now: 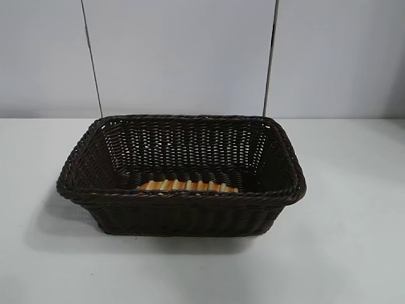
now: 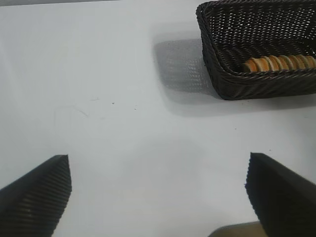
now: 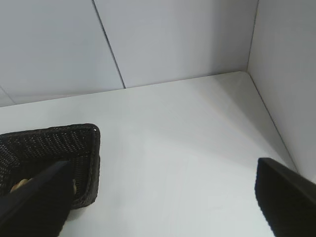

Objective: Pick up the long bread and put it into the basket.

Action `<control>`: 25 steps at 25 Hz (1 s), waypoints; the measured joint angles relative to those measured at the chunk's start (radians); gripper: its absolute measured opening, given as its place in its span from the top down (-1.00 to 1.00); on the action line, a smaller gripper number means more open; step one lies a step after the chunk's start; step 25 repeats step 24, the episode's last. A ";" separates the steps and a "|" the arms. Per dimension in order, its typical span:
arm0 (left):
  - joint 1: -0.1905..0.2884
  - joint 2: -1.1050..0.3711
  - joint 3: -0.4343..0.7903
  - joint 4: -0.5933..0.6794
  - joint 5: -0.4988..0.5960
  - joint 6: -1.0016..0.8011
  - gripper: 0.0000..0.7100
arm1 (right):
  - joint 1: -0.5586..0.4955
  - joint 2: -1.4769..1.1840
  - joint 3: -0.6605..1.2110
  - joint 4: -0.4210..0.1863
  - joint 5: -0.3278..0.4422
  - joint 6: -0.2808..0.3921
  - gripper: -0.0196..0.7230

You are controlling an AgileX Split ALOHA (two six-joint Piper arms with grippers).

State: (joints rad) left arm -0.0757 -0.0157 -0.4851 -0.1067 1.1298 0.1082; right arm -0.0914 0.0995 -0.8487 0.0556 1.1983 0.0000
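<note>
The dark brown wicker basket [image 1: 180, 174] stands in the middle of the white table. The long bread [image 1: 186, 186], golden with orange stripes, lies inside it along the near wall. The basket [image 2: 256, 47] and bread [image 2: 279, 62] also show in the left wrist view. My left gripper [image 2: 158, 195] is open and empty over bare table, away from the basket. My right gripper [image 3: 163, 197] is open and empty, with one finger [image 3: 34, 205] in front of the basket's corner [image 3: 49, 153]. Neither arm shows in the exterior view.
A white wall with two dark vertical seams [image 1: 92, 60] stands behind the table. In the right wrist view a side wall [image 3: 286, 74] meets the table's edge at a corner.
</note>
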 joint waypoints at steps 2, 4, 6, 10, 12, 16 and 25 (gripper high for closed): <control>0.000 0.000 0.000 0.000 0.000 0.000 -0.95 | 0.000 -0.077 0.091 -0.021 -0.008 0.000 -0.92; 0.000 0.000 0.000 0.000 0.000 0.000 -0.95 | 0.000 -0.117 0.185 -0.030 -0.009 0.000 -0.92; 0.000 0.000 0.000 0.000 0.000 0.000 -0.95 | 0.000 -0.120 0.254 -0.030 -0.007 0.000 -0.92; 0.000 0.000 0.000 0.000 0.000 0.000 -0.95 | 0.000 -0.120 0.340 -0.025 -0.021 0.000 -0.92; 0.000 0.000 0.000 0.000 0.000 0.000 -0.95 | 0.000 -0.120 0.345 -0.025 -0.052 0.000 -0.92; 0.000 0.000 0.000 0.000 0.000 0.000 -0.95 | 0.000 -0.120 0.379 -0.025 -0.099 0.000 -0.92; 0.000 0.000 0.000 0.000 0.000 0.000 -0.95 | 0.000 -0.120 0.381 -0.025 -0.107 0.000 -0.92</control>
